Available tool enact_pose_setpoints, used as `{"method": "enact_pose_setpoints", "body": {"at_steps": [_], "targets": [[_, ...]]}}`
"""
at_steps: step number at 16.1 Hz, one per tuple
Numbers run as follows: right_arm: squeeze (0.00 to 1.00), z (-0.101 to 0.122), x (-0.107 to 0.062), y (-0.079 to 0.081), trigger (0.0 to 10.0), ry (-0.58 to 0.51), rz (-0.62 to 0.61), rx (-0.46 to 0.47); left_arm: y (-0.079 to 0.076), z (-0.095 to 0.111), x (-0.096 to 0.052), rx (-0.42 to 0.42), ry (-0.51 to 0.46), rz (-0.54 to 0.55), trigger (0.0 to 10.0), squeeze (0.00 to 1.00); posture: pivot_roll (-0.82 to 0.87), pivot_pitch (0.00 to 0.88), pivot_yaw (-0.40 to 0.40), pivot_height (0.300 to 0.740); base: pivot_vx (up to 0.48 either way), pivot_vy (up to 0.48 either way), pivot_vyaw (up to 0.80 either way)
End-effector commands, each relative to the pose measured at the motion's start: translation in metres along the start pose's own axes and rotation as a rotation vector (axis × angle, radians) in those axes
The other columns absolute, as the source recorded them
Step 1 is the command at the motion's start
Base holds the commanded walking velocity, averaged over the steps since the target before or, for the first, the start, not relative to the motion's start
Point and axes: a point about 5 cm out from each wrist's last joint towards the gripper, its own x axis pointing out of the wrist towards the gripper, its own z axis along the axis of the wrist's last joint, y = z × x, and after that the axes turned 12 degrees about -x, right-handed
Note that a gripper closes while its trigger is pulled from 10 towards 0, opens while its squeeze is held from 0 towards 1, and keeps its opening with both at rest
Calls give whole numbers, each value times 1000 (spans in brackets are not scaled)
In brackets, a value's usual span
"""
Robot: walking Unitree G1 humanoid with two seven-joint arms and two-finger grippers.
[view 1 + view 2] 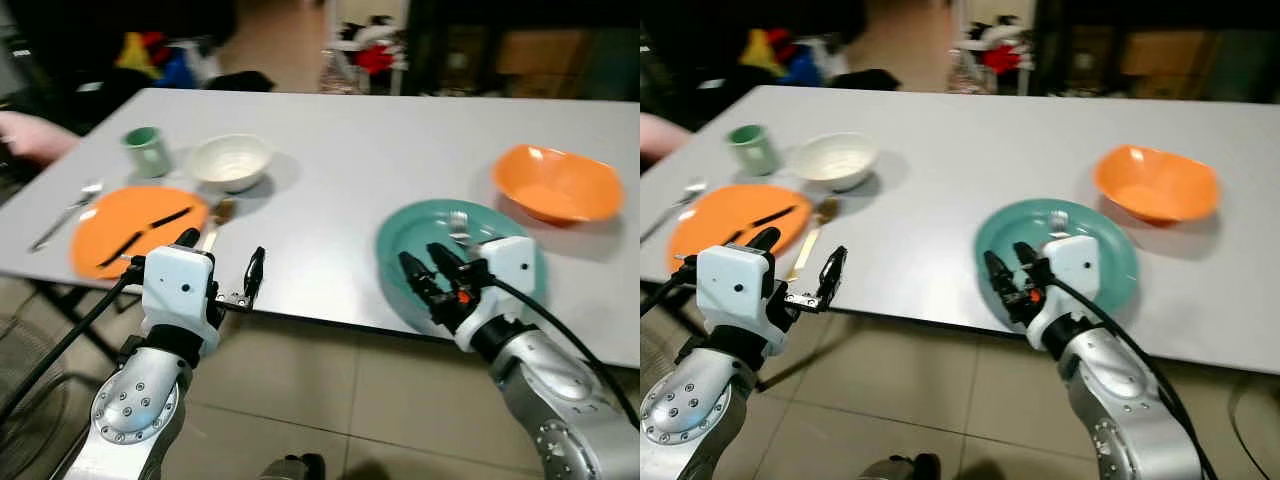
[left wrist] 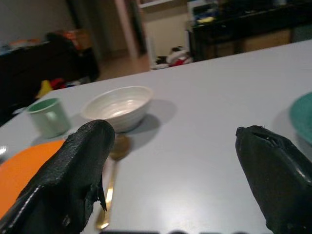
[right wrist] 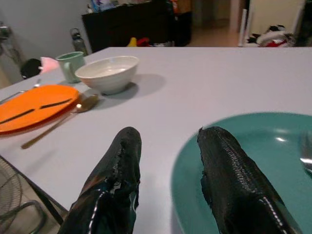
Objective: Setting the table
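**Two places half laid, both grippers empty**

Left setting near done: orange plate (image 1: 135, 229) w/ dark utensils on it, gold spoon (image 1: 216, 222) just beside, white bowl (image 1: 231, 160) and cup (image 1: 146, 150) behind.

Right setting: teal plate (image 1: 458, 262) holds a fork (image 1: 459, 229), prob. parked there pending placement.

Left gripper (image 1: 222, 268) spread wide at table edge. Right gripper (image 1: 432, 276) parted over teal plate's near rim, holding nothing; orange bowl (image 1: 556, 183) behind.

- Grey table (image 1: 380, 160) carries it all.
- Far left: green mug (image 1: 146, 150), white bowl (image 1: 231, 160).
- Near left: orange plate (image 1: 135, 230), gold spoon (image 1: 217, 221) beside it, fork (image 1: 65, 213) outside.
- Right: teal plate (image 1: 420, 240), orange bowl (image 1: 556, 183).
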Motion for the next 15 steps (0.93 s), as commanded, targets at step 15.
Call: {"method": "enact_pose_setpoints", "body": {"at_steps": [15], "targets": [[0, -6, 6, 3, 10000, 11, 36, 48, 6, -6, -9, -12, 33, 50, 10000, 0, -77, 0, 90, 740, 0, 0, 800]]}}
